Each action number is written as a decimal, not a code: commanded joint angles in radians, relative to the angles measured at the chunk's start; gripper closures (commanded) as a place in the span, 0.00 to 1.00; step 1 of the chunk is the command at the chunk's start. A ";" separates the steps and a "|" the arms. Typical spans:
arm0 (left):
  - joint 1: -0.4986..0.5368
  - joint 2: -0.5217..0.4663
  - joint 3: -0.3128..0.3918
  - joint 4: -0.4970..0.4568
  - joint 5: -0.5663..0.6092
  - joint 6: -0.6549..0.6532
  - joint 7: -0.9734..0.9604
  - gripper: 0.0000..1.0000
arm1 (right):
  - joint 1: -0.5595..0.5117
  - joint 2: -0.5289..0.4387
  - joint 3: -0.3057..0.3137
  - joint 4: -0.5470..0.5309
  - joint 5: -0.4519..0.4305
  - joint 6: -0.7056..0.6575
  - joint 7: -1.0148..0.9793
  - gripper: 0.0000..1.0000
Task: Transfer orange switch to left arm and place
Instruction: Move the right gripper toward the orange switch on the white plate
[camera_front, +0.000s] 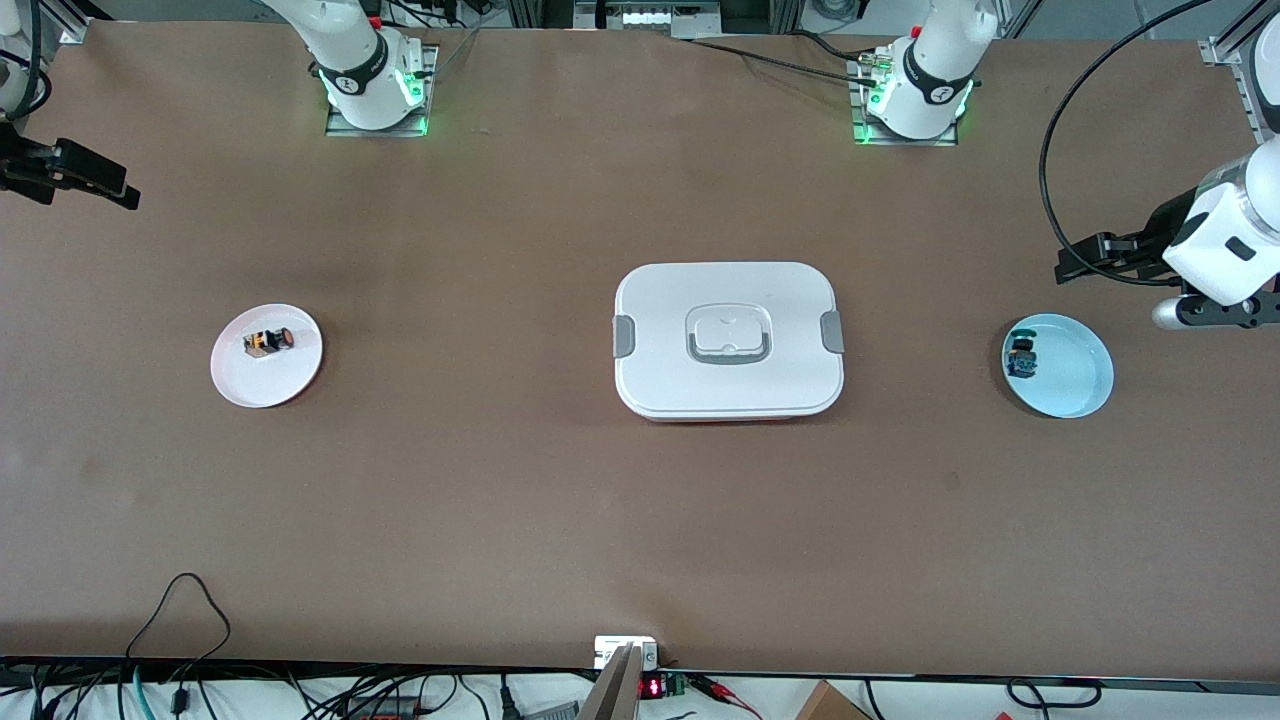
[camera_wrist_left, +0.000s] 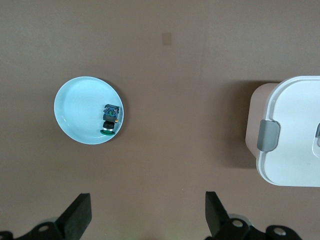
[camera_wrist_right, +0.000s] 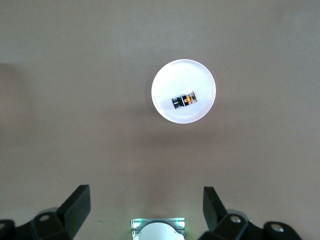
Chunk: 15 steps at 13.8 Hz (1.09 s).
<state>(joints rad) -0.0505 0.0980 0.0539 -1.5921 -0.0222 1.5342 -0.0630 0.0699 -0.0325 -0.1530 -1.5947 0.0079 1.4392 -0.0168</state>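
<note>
The orange switch (camera_front: 268, 341) lies on its side on a small white plate (camera_front: 250, 385) toward the right arm's end of the table. It also shows in the right wrist view (camera_wrist_right: 183, 100), on that plate (camera_wrist_right: 183, 75). My right gripper (camera_front: 125, 190) is open and empty, high over the table's edge at that end, apart from the plate; its jaws (camera_wrist_right: 145, 210) stand wide. The white box (camera_front: 728, 340) sits shut in the middle of the table. My left gripper (camera_front: 1075, 262) is open and empty, up over the table at the left arm's end (camera_wrist_left: 147, 215).
A blue-bodied switch (camera_front: 1022, 357) lies on a light-blue plate (camera_front: 1075, 375) toward the left arm's end, also in the left wrist view (camera_wrist_left: 110, 119). The box's end with a grey clip (camera_wrist_left: 267, 136) shows there too. Cables hang along the table edge nearest the front camera.
</note>
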 joint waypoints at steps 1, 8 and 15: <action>0.000 0.009 -0.002 0.020 0.015 0.000 0.006 0.00 | 0.002 0.005 0.000 0.027 -0.014 -0.017 0.001 0.00; 0.001 0.009 -0.002 0.020 0.015 0.000 0.006 0.00 | 0.004 0.023 0.001 0.035 -0.013 -0.008 0.008 0.00; 0.001 0.008 -0.002 0.020 0.015 0.000 0.006 0.00 | 0.024 0.105 0.006 0.081 -0.048 -0.013 0.012 0.00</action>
<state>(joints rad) -0.0505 0.0985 0.0538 -1.5920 -0.0222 1.5343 -0.0630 0.0832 0.0501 -0.1485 -1.5495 -0.0195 1.4431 -0.0168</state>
